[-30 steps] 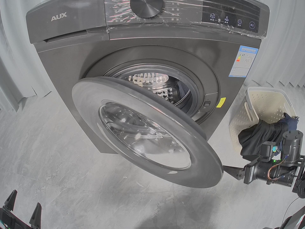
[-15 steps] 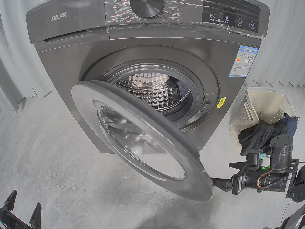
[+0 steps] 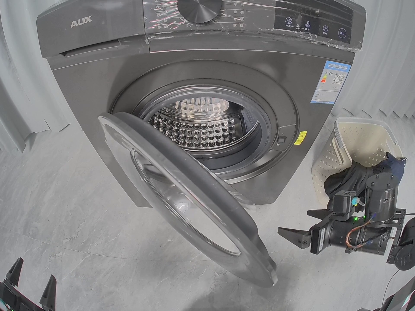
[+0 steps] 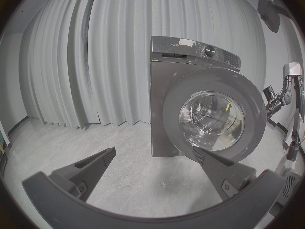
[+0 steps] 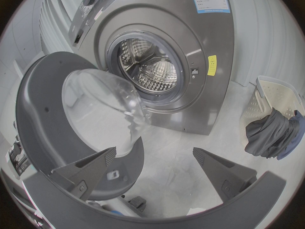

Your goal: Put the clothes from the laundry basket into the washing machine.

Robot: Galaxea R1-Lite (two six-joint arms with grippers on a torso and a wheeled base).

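right arm (image 3: pixel 376 238): black | cable (image 3: pixel 351 232): copper coil | jaws: dark-grey, triangular, screwed

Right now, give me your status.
Left gripper, right gripper: jaws open, empty. Clothes in laundry basket beside washing machine. Door open, drum unblocked.

Bright even light, fisheye warp at edges

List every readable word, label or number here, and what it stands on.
Washing machine, upper left panel: a brand logo, left unquoted.
Blue label beside the door opening: too small to read.
Yellow sticker by the latch: too small.
Control panel: symbols and tiny characters, unreadable.
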